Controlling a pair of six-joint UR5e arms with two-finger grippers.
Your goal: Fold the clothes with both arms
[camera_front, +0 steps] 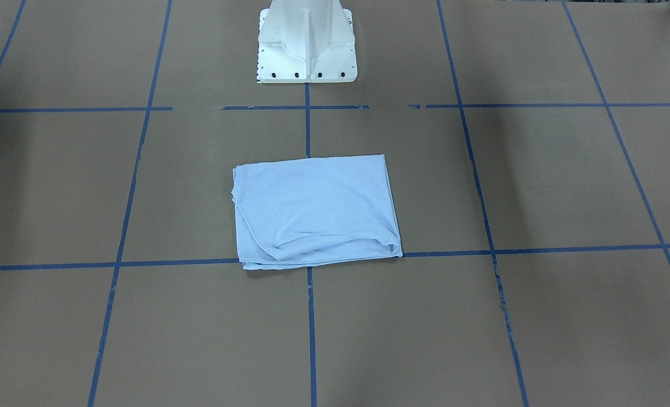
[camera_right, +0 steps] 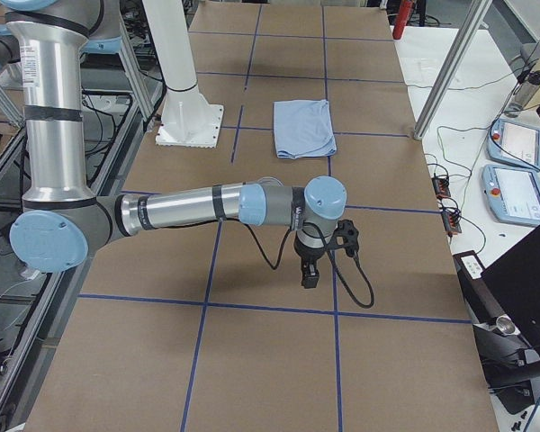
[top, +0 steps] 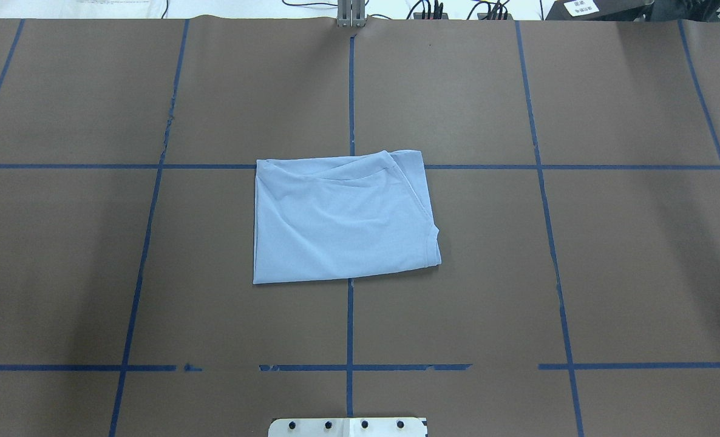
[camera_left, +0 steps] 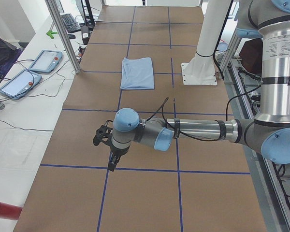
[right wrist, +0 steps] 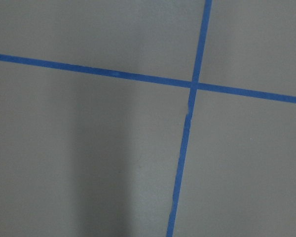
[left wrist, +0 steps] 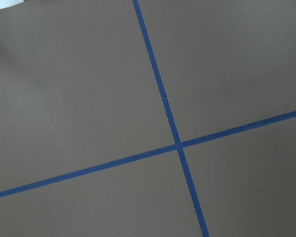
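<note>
The light blue T-shirt (camera_front: 315, 210) lies folded into a flat rectangle at the middle of the table, also in the overhead view (top: 343, 216) and both side views (camera_left: 137, 72) (camera_right: 303, 127). Its print and neck label are hidden. My left arm (camera_left: 183, 133) shows only in the exterior left view, stretched low over the table far from the shirt, its gripper (camera_left: 113, 162) pointing down. My right arm (camera_right: 198, 205) shows only in the exterior right view, likewise far from the shirt, its gripper (camera_right: 310, 274) pointing down. I cannot tell whether either gripper is open or shut.
The brown table (top: 518, 273) carries a grid of blue tape lines (top: 349, 328). The white pedestal base (camera_front: 307, 42) stands at the robot's side. Pendant tablets (camera_left: 31, 72) and cables lie on side benches beyond the table. Both wrist views show bare table and tape, the left one also a pale corner of something at its edge.
</note>
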